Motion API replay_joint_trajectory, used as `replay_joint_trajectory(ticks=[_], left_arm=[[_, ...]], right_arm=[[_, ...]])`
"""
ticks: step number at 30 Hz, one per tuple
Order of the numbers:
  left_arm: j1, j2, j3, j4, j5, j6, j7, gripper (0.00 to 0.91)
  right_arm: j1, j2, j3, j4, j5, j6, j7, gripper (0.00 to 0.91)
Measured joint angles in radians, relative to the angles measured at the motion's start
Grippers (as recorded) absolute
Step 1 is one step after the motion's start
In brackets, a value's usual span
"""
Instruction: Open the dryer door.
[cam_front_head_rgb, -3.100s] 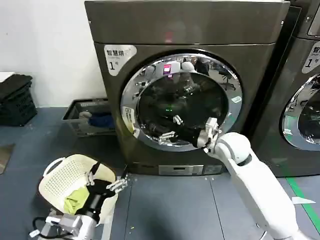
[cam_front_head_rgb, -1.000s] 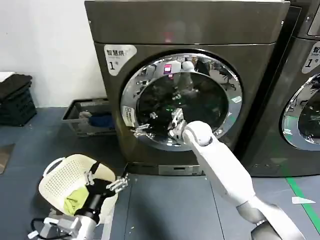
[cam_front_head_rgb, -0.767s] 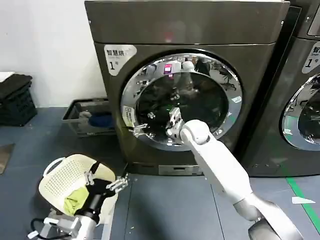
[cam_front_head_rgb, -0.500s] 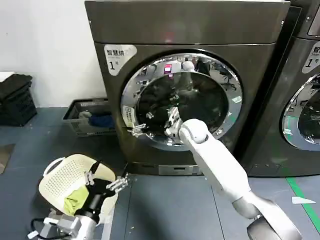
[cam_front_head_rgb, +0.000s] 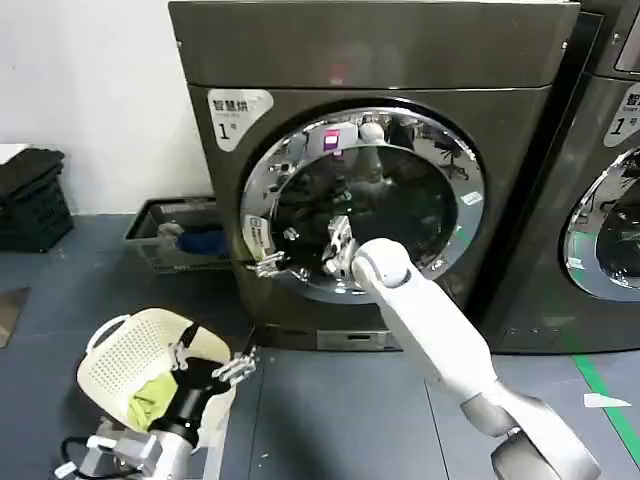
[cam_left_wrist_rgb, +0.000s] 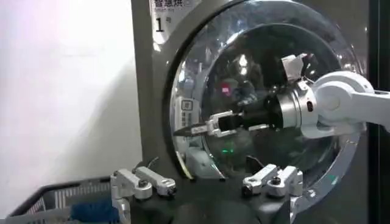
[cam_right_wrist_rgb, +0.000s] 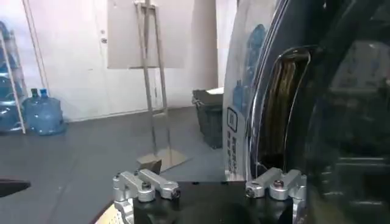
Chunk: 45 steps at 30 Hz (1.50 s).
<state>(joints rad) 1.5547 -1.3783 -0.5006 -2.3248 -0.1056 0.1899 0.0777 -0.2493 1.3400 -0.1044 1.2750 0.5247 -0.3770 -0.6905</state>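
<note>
Right claw (cam_front_head_rgb: 268, 265), fingers apart and empty, now farther left at the dryer door (cam_front_head_rgb: 400, 140) rim's left edge.

Readable marks on the machines

A white sticker (cam_front_head_rgb: 238, 112) on the dryer's front, upper left of the dryer door (cam_front_head_rgb: 365, 200), carries Chinese characters, "智慧烘" as far as they read, over a large "1" with a small mark beside it. A like sticker (cam_front_head_rgb: 629, 103) on the neighbouring machine also shows "1". Small labels on the chrome rim (cam_front_head_rgb: 256, 236) are too small to read.
</note>
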Motion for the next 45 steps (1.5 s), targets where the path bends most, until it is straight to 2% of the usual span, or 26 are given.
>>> replay_joint_trajectory(ticks=[12,20,23,35,45], left_arm=[[0.0,0.002,-0.001,0.0,0.0,-0.003,0.001,0.907],[-0.002,0.009,-0.01,0.013,0.001,-0.02,0.005,0.907],[-0.006,0.019,-0.024,0.023,-0.006,-0.037,0.031,0.907],[-0.044,0.114,-0.144,0.083,-0.191,-0.104,0.141,0.907],[-0.097,0.214,-0.289,0.162,-0.258,-0.114,0.228,0.907]], right_arm=[[-0.028,-0.034,-0.018,0.065,0.071,-0.023,-0.058,0.907],[-0.062,-0.096,-0.031,0.18,0.143,-0.055,-0.069,0.907],[-0.073,-0.115,-0.036,0.227,0.163,-0.063,-0.07,0.907],[-0.106,-0.178,-0.043,0.374,0.245,-0.093,-0.069,0.907],[-0.136,-0.218,-0.041,0.464,0.279,-0.104,-0.068,0.907]])
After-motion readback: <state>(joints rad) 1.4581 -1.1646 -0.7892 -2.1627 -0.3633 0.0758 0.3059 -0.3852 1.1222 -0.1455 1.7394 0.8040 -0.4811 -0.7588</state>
